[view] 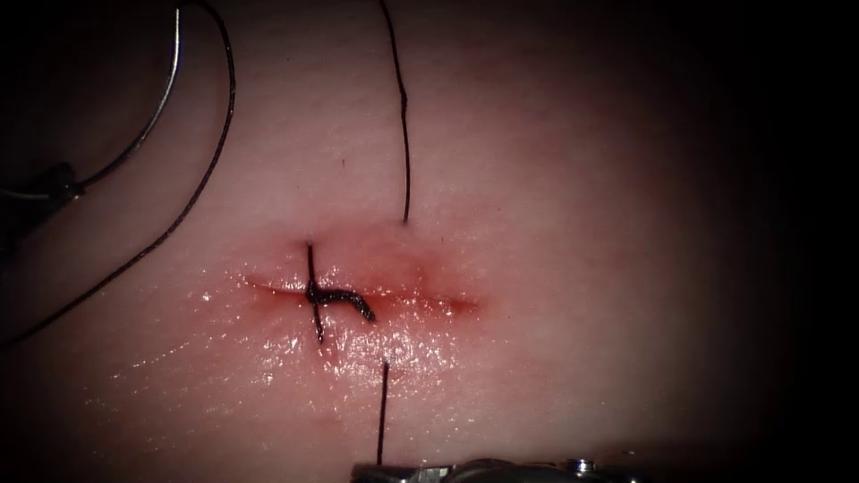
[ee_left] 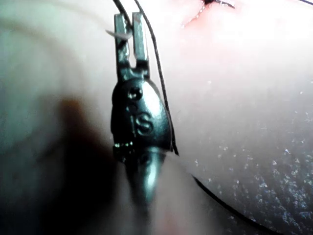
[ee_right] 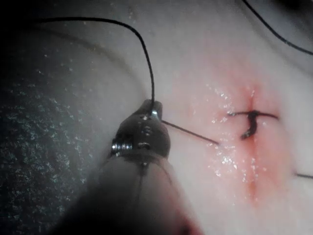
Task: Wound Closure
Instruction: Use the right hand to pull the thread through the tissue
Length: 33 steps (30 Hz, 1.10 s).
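Needle [view: 152, 116] off the tissue [view: 582, 224] at far upper left, clamped near its pointed tip in left tool [view: 54, 190]. Thread [view: 404, 125] entering tissue just above the cut [view: 447, 302]; emerging below it, running into right tool [ee_right: 151, 108], jaws clamped on it. Knotted stitch [view: 335, 297] across cut, red fluid [view: 385, 259] around.
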### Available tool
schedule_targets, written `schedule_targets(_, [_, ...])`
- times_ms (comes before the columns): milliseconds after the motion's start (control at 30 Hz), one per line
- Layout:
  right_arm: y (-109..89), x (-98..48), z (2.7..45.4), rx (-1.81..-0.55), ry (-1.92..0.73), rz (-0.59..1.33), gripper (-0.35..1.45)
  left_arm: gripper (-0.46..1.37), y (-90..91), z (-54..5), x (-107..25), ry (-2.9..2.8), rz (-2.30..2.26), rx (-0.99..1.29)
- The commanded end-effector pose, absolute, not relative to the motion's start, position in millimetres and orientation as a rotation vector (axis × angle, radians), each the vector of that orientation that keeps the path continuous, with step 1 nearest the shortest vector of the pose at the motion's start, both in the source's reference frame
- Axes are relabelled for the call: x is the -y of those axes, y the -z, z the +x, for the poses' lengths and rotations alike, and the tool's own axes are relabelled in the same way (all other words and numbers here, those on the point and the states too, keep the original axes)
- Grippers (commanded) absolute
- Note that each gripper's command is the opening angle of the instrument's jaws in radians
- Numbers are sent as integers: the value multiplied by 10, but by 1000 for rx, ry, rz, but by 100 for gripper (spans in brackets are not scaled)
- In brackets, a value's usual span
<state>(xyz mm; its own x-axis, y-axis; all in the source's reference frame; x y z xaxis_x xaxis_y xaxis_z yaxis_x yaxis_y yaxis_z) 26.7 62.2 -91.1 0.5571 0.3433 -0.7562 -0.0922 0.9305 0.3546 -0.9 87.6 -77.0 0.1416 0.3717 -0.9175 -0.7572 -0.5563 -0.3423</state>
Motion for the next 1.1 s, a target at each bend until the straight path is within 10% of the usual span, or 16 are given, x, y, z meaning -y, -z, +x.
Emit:
schedule_targets(33, [916,-617,268,-954,-259,294,-35,-35,769,-9,-875,-1579,-1519,-387])
schedule_targets(800, [988,-511,305,-978,-206,355,-35,-35,770,-11,-875,-1580,-1520,-386])
schedule_targets(900, [985,-513,299,-1011,-192,325,39,-35,770,-11,-875,-1580,-1520,-386])
schedule_targets(967, [984,-519,293,-998,-204,299,123,-35,769,-11,-874,-1580,-1520,-387])
schedule_targets(1100, [989,-548,270,-1014,-237,183,144,-35,769,-11,-874,-1580,-1521,-387])
